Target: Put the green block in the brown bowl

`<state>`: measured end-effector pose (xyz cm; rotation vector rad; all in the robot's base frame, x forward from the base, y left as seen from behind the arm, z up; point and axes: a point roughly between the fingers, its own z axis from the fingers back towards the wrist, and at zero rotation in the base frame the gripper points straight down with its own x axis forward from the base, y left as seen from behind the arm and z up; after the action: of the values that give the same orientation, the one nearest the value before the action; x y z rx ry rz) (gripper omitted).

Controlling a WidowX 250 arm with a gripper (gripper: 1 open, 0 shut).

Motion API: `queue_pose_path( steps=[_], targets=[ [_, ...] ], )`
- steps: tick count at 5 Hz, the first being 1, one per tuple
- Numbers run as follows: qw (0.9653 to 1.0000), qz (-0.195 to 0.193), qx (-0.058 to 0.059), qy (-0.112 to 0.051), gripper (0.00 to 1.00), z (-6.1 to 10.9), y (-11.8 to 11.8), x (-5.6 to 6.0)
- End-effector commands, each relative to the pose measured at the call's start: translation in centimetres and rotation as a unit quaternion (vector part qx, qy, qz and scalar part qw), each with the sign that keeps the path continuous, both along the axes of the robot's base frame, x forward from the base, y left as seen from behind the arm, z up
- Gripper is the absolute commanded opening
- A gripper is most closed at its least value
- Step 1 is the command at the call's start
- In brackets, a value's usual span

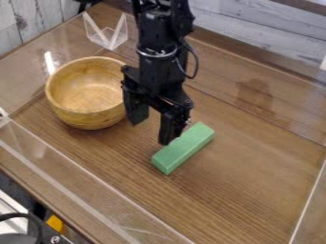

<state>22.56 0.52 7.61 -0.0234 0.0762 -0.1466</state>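
At the left of the view sits the round light-brown wooden bowl (91, 91), thick-walled, with visible grain and a golden-tan inside. It rests upright on the dark wood-grain tabletop (254, 191), and nothing lies in it. Behind it, toward the back edge, a small clear plastic piece (107, 30) stands folded in a V shape.

Just right of the bowl, the black robot arm (162, 38) comes down from the top of the picture with its gripper (154, 122) pointing at the table. The two dark fingers (135, 107) stand spread wide apart with an open gap between them, and nothing is held between them. The left finger hangs close beside the bowl's right wall; whether it touches the wall cannot be told. The right finger hangs at the middle of the block's upper-left long side, and contact there cannot be told either.

Right of centre lies the small bright green rectangular block (182, 149), a flat-sided bar lying flat on the tabletop, set on a diagonal from lower left to upper right. It is outside the bowl, near it but apart from it.
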Motion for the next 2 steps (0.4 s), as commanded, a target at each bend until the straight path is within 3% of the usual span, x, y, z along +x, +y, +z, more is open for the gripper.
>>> queue_pose_path(
  steps=[1, 2],
  targets=[
    [0.9998, 0.006, -0.002, -0.021, 1.0, 1.38, -1.09, -0.16],
    [0.9995, 0.026, -0.003, -0.019, 1.0, 0.85, -1.11, -0.49]
  ],
)
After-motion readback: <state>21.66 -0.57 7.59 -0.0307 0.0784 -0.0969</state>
